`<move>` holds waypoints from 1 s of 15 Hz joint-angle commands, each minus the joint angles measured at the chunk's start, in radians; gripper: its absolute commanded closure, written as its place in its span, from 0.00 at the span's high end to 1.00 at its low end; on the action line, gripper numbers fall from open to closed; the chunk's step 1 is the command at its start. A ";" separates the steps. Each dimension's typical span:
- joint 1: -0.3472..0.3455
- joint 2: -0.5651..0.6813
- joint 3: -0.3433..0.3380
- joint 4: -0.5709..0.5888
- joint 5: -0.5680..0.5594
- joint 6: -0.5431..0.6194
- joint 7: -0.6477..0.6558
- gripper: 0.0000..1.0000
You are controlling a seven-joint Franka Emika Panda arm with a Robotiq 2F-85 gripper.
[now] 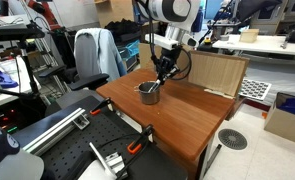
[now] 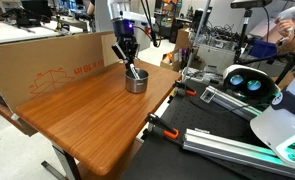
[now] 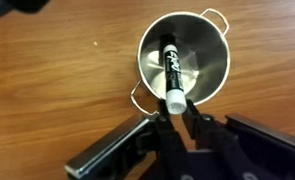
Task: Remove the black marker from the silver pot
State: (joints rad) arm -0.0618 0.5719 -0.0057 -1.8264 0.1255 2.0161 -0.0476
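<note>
I have the gripper (image 3: 177, 106) pinched on the black marker (image 3: 171, 68) at its upper end. It lies inside the silver pot (image 3: 213, 46) at mid-frame, not yet lifted out.

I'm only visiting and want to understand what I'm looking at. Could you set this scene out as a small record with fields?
Surface: wooden table
Container: silver pot, upright on the table, with two small side handles
Contents: black marker, slanted, its lighter end at the rim
Robot hand: gripper above the pot's rim, one finger on each side of the marker's lighter end
Grip: the fingers are pressing on the marker
Marker out of pot: no
</note>
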 commanded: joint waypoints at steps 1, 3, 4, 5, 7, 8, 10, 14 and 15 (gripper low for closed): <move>0.002 0.030 -0.001 0.042 -0.017 -0.048 -0.010 0.05; 0.000 0.030 0.000 0.045 -0.014 -0.054 -0.012 0.05; 0.000 0.030 0.000 0.047 -0.013 -0.055 -0.012 0.05; 0.001 0.027 -0.001 0.050 -0.014 -0.059 -0.007 0.05; 0.000 0.019 -0.001 0.057 -0.012 -0.078 -0.006 0.05; 0.002 0.008 -0.001 0.057 -0.013 -0.079 -0.004 0.05; 0.006 -0.006 -0.001 0.069 -0.015 -0.079 0.001 0.05; 0.015 -0.032 -0.009 0.103 -0.025 -0.118 0.029 0.05; 0.017 -0.044 -0.012 0.105 -0.028 -0.120 0.039 0.05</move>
State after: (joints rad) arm -0.0579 0.5528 -0.0046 -1.7340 0.1234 1.9403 -0.0421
